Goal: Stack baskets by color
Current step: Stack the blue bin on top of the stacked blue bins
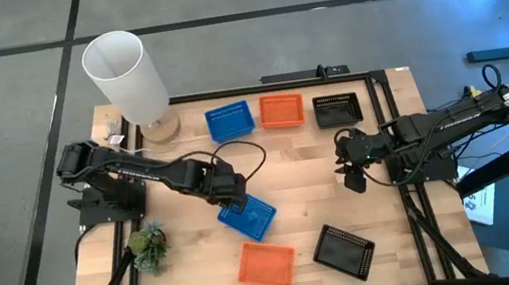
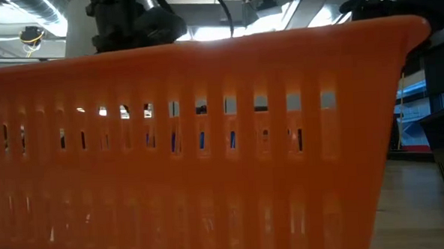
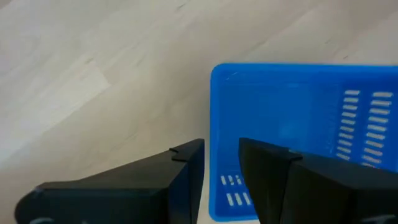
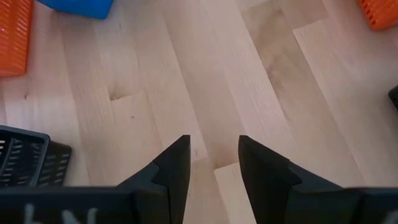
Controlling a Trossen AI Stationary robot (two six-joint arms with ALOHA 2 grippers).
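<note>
Three baskets lie in a row at the far edge: blue (image 1: 229, 121), orange (image 1: 281, 110), black (image 1: 337, 109). Three more lie nearer: a blue basket (image 1: 254, 219) askew at mid-table, an orange one (image 1: 266, 264) and a black one (image 1: 343, 251) near the front. My left gripper (image 1: 233, 204) is open, pointing down over the mid-table blue basket (image 3: 298, 124). One finger stands outside the basket's end wall (image 3: 214, 124) and one over its inside; no touch shows. My right gripper (image 1: 352, 173) is open over bare wood at the right.
A tall white cylinder (image 1: 128, 75) stands at the far left corner and a small green plant (image 1: 149, 247) at the left edge. In the low view the near orange basket (image 2: 208, 140) fills the picture. Bare wood lies at the table's middle, between the two rows.
</note>
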